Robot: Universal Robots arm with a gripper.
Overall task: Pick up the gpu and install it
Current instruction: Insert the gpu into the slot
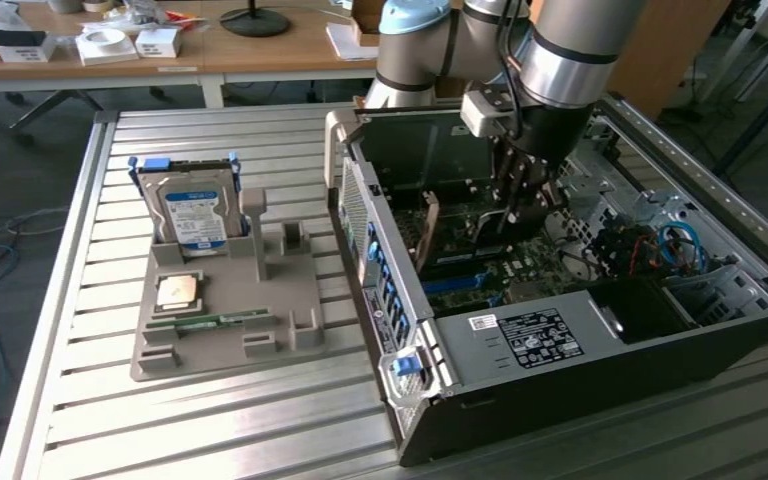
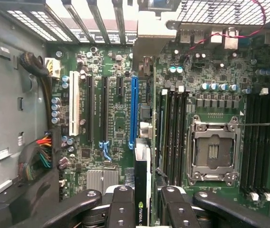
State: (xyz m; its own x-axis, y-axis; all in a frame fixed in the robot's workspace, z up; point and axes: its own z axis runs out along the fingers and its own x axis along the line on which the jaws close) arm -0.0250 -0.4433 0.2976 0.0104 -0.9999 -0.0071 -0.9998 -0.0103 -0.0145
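Inside the open computer case, my gripper reaches down over the motherboard. It is shut on the gpu, a thin dark card seen edge-on between the black fingers, with a green logo on its edge. The gpu hangs upright just above the board. It lines up close beside the long blue slot, and the card's far end points toward the rear bracket openings. I cannot tell whether the card's lower edge touches the slot.
A grey holder on the slatted table carries a silver hard drive with a blue label, a processor chip and a green memory stick. The processor socket, memory slots and cable bundles surround the card.
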